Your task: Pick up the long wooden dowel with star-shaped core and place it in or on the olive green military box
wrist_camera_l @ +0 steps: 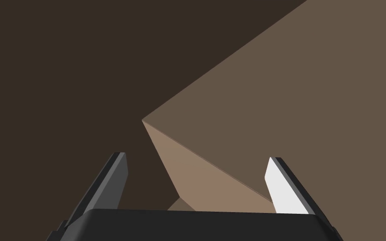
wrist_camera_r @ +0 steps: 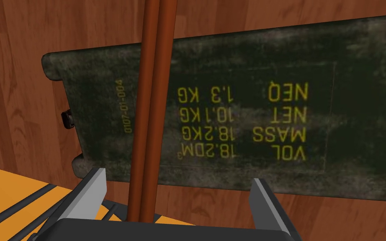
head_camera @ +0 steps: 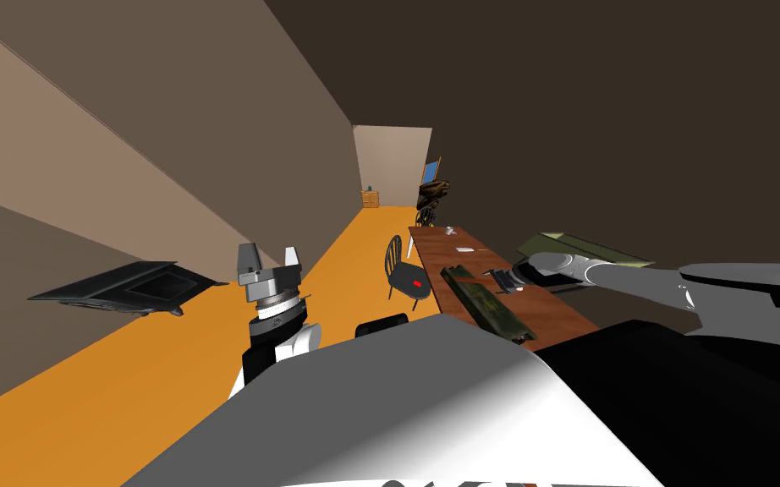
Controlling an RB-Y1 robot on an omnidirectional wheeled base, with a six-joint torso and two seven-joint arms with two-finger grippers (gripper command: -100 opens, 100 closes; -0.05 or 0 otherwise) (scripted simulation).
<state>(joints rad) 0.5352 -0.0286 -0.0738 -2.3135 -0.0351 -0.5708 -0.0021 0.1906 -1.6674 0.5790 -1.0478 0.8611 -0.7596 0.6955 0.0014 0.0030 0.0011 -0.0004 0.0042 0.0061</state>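
A long reddish-brown dowel (wrist_camera_r: 151,104) runs from my right gripper's body out across the dark olive box (wrist_camera_r: 246,113) with yellow stencilled lettering. The box lies flat on the wooden table (wrist_camera_r: 16,96). My right gripper (wrist_camera_r: 178,175) is open just above the box's edge; the dowel passes between its fingers, nearer one finger (wrist_camera_r: 95,186), and neither finger presses it. In the head view the right arm reaches out over the table (head_camera: 473,254) by the olive box (head_camera: 486,306). My left gripper (head_camera: 270,249) is raised over the floor, open and empty (wrist_camera_l: 197,156).
A dark chair (head_camera: 403,275) with a red item on its seat stands at the table's near side. A second olive shape (head_camera: 579,248) sits behind the right arm. A black flat object (head_camera: 122,289) lies at the left wall. The orange floor (head_camera: 126,380) runs down a corridor.
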